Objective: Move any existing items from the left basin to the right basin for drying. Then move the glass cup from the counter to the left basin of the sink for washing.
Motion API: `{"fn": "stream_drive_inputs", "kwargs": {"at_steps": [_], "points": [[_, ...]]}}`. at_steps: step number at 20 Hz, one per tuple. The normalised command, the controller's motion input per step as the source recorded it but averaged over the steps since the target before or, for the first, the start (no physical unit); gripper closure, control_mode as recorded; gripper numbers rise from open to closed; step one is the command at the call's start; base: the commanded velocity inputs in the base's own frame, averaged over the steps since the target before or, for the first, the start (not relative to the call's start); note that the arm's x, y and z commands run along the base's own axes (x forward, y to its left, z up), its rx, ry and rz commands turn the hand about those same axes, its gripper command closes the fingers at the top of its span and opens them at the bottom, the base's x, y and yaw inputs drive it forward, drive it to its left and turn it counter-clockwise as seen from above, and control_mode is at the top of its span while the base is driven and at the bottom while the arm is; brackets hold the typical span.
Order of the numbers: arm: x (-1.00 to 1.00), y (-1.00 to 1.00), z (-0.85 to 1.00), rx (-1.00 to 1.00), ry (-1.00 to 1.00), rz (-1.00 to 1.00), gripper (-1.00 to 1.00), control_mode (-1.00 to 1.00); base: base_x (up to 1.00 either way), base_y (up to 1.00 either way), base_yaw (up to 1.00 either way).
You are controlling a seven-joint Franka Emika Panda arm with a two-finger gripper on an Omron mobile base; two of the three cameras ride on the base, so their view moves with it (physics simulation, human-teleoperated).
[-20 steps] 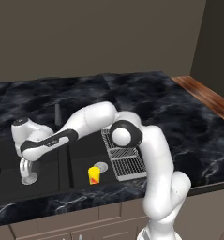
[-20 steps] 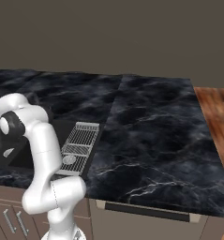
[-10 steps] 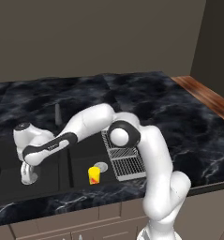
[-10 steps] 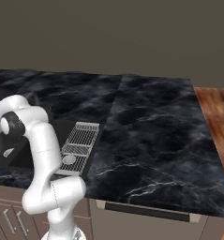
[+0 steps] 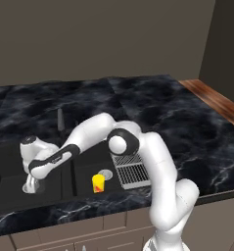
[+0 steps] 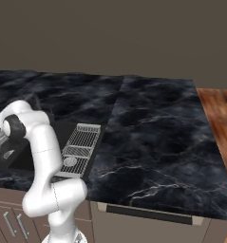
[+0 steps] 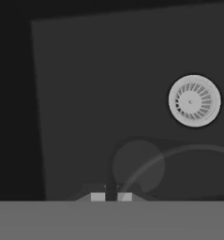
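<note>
The sink's wider left basin (image 5: pixel 11 169) lies at the far left of the left base view, and my arm reaches down into it. My gripper (image 5: pixel 32 182) is shut on the clear glass cup (image 5: pixel 29 188), held low over the basin floor. In the hand view the cup (image 7: pixel 138 165) shows as a faint see-through circle and arc just past my fingertips (image 7: pixel 98 197), with the left basin's round silver drain (image 7: pixel 194 101) beyond. A small yellow item (image 5: pixel 98 183) stands in the narrower right basin (image 5: pixel 86 164), beside its drain (image 5: pixel 105 173) and the grey wire rack (image 5: pixel 130 170).
The slim dark faucet (image 5: pixel 60 119) rises behind the centre divider (image 5: pixel 68 171). Black marble counter (image 5: pixel 152 103) runs to the right as far as a wooden surface (image 5: pixel 211 98). Brown cabinet drawers (image 6: pixel 10 223) sit below the front edge.
The hand has sunk a little deeper into the left basin with the glass cup. The yellow item has stayed put.
</note>
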Motion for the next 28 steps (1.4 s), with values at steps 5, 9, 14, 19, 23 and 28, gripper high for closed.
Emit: {"fn": "stream_drive_inputs", "kwargs": {"at_steps": [5,9,14,19,23,28], "points": [[0.22,0.00,-0.49,0.00,0.00,-0.01,1.00,-1.00,0.00,0.00,0.00],[0.19,0.00,-0.44,0.00,0.00,-0.01,1.00,-1.00,0.00,0.00,0.00],[0.01,0.00,-0.18,0.00,0.00,-0.01,1.00,-1.00,0.00,0.00,0.00],[0.00,0.00,-0.17,0.00,0.00,0.00,1.00,-1.00,0.00,0.00,0.00],[0.08,0.08,-0.20,0.00,-0.01,-0.01,1.00,-1.00,0.00,0.00,0.00],[0.15,0.27,-0.08,0.00,0.00,-0.02,1.00,-1.00,0.00,0.00,0.00]]}}
